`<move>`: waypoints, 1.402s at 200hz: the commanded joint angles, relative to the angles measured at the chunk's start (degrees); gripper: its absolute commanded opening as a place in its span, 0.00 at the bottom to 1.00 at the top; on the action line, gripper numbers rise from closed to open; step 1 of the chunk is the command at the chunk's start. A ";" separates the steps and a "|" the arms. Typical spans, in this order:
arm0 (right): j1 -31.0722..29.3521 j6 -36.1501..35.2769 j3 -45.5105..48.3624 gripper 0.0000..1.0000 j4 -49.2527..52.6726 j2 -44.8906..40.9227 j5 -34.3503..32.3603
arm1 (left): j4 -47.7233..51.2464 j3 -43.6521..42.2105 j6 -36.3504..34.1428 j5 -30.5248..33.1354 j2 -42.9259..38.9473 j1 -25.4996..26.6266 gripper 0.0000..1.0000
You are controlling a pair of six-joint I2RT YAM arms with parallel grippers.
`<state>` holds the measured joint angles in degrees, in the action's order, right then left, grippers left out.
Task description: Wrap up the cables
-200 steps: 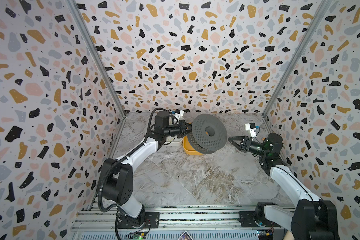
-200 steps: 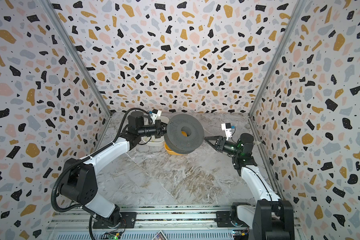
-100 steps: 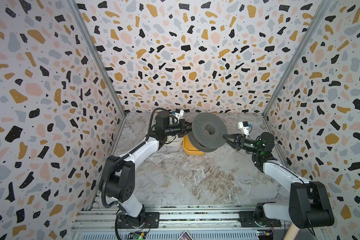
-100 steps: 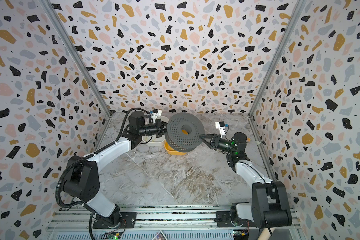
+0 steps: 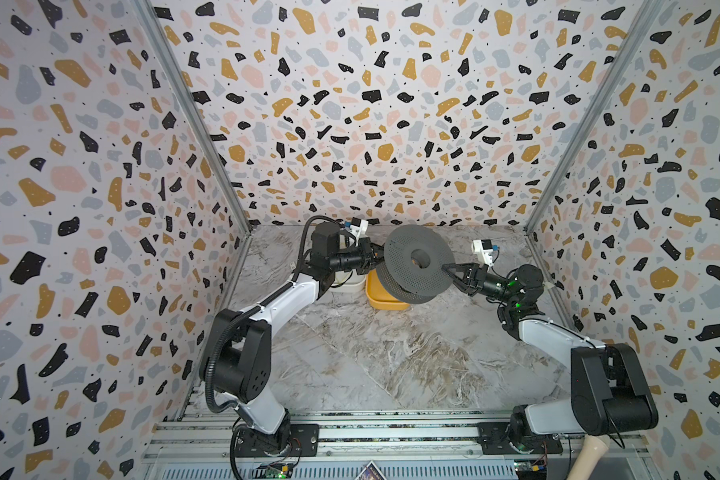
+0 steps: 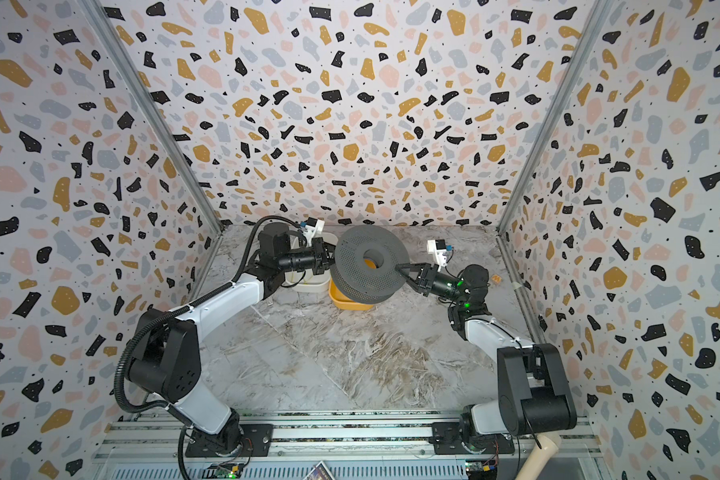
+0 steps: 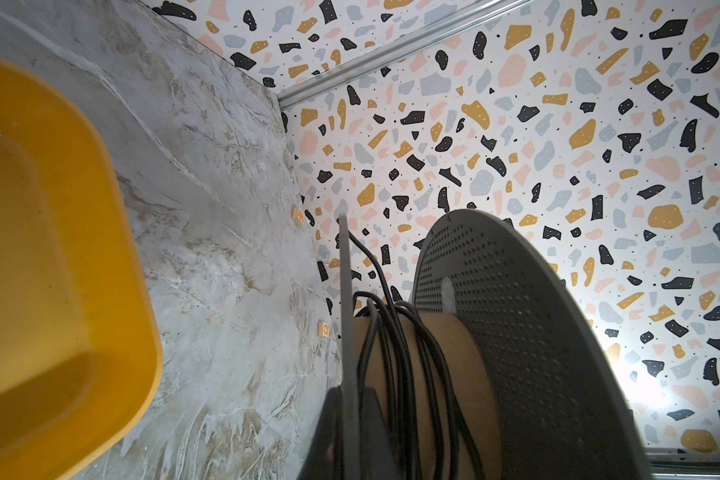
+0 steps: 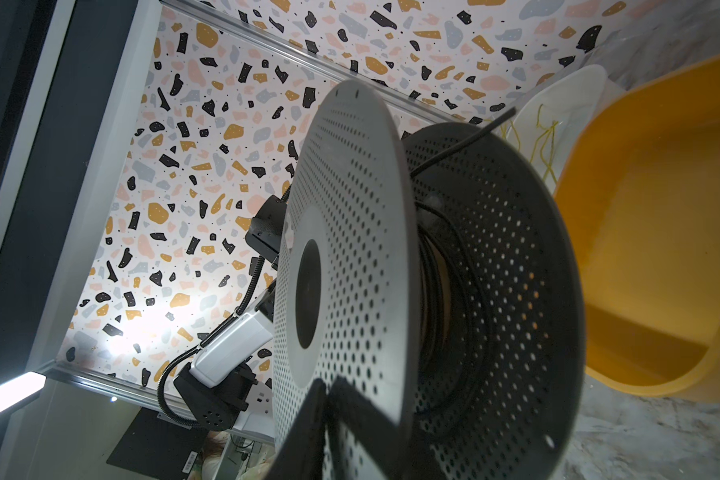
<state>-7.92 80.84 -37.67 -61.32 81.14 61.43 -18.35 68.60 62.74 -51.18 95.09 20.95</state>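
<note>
A grey perforated spool [image 5: 418, 259] [image 6: 371, 262] hangs in the air over the back of the table. The cables, one thin black cord [image 7: 395, 374], are wound in loose loops round its brown core. A free end [image 8: 466, 141] sticks out past the flanges. My left gripper [image 7: 350, 415] [image 5: 377, 255] is shut on the rim of the thin rear flange [image 7: 346, 316]. My right gripper [image 8: 327, 381] [image 5: 444, 267] has its fingers in a narrow V at the rim of the front flange [image 8: 350, 232]. Whether they pinch that rim does not show.
Under the spool stands a yellow tub [image 5: 385, 297] [image 8: 649, 232]. Beside it is a white tub [image 5: 350, 284] holding a thin yellow cord [image 8: 545, 137]. Small orange blocks [image 7: 323, 328] [image 6: 494, 277] lie near the right wall. Terrazzo walls close in three sides.
My right gripper has moved left to the spool's front rim and its fingers have narrowed. The left gripper still holds the spool in much the same place.
</note>
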 commanded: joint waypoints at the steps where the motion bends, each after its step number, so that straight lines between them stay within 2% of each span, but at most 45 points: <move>1: -0.65 2.09 -2.32 0.23 -4.52 -0.05 -0.33 | -5.86 0.39 0.60 -2.37 -0.43 -0.12 0.00; 50: -0.69 5.65 -1.97 0.13 -7.93 1.36 -0.87 | -4.21 0.87 -0.35 -2.30 0.45 -0.12 0.00; 71: -0.69 7.76 -1.64 0.00 -9.94 2.13 -1.18 | -2.70 1.10 -1.47 -2.23 0.71 -0.10 0.00; 78: -0.69 8.33 -1.49 0.00 -10.41 2.33 -1.34 | -2.38 1.21 -1.66 -2.27 0.84 -0.12 0.00; 110: -0.47 9.97 -0.85 0.00 -11.57 2.35 -2.40 | -0.69 1.45 -2.81 -1.97 0.97 -0.26 0.13; 169: 1.82 13.02 1.09 0.00 -13.29 0.53 -3.73 | 2.36 0.88 -5.33 0.11 1.19 -1.16 0.25; 242: 3.53 16.92 3.87 0.00 -17.85 0.59 -5.13 | 3.58 0.32 -7.15 0.73 1.61 -1.17 0.27; 280: 4.96 17.89 5.33 0.00 -18.86 0.25 -5.44 | 7.47 0.58 -9.04 1.32 1.68 -1.09 0.28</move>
<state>-4.12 97.91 -32.71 -75.16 83.83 58.00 -11.07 68.60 56.10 -48.97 96.88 20.14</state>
